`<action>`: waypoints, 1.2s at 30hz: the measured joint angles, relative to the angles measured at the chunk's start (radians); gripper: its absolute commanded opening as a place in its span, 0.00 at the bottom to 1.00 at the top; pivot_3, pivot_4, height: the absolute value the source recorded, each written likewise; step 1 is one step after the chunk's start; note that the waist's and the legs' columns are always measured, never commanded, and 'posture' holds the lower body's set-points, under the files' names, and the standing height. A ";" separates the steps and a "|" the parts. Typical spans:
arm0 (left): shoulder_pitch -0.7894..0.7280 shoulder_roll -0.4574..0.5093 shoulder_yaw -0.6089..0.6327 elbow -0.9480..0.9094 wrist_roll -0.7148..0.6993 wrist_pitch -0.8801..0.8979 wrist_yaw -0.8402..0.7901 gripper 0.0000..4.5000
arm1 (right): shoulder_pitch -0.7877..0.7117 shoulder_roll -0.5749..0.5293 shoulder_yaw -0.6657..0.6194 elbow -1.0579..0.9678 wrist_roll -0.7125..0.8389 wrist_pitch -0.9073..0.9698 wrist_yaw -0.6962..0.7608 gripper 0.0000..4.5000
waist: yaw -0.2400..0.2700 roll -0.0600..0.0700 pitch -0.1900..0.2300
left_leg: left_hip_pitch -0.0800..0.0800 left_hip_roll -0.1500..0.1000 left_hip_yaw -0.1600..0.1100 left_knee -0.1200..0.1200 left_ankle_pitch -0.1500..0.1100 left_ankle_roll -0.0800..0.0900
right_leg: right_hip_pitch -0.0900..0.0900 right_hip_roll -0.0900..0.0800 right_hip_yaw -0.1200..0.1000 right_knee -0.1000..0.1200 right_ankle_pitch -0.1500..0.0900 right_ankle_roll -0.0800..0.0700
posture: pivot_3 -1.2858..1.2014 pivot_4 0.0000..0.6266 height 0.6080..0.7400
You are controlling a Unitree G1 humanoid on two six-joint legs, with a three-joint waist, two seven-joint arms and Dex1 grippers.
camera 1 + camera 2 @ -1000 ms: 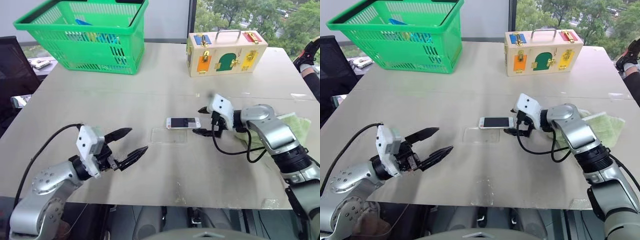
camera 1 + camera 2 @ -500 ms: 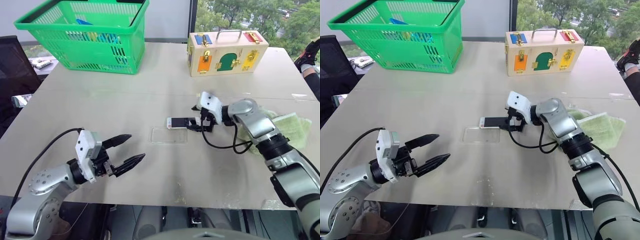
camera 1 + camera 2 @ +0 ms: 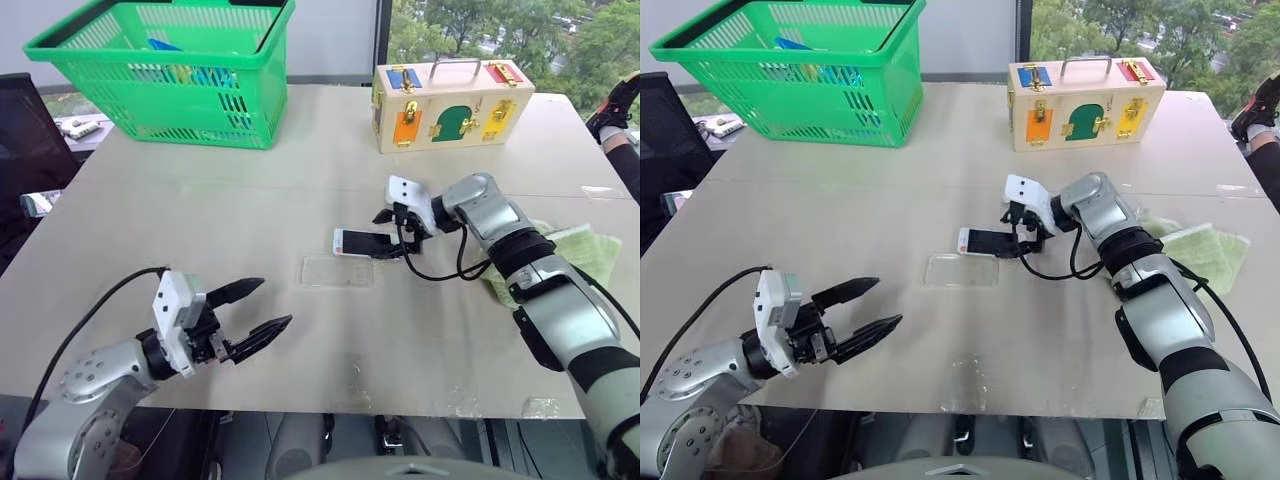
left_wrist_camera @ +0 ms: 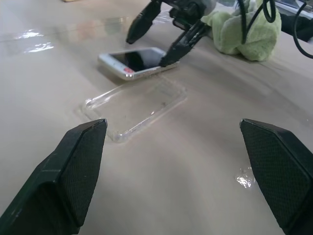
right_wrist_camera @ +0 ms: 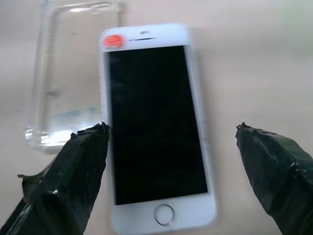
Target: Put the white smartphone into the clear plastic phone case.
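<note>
Your right hand [image 3: 392, 236] has swung in over the last second from the cloth side and now straddles the home-button end of the white smartphone [image 3: 362, 242], fingers spread wide on either side of it and not yet gripping. The phone lies flat, screen up, on the surface [image 3: 300, 160], just beside the clear plastic phone case [image 3: 338, 271], which sits at about seven o'clock from it (nearly touching, both still empty-handed business). So the approach looks done; closing on the phone's long edges seems next. Your left hand [image 3: 258, 310] hangs open, well apart at eight o'clock of the case, ready to steady it.
</note>
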 measured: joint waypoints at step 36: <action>-0.007 0.005 -0.001 -0.003 0.002 -0.021 -0.015 1.00 | 0.321 -0.240 -0.116 -0.523 -0.082 0.039 -0.093 0.38 | 0.027 0.003 0.002 | -0.001 0.000 0.005 -0.003 0.000 0.000 | -0.002 -0.002 0.002 -0.004 -0.001 0.002 | 0.52 0.24 1.00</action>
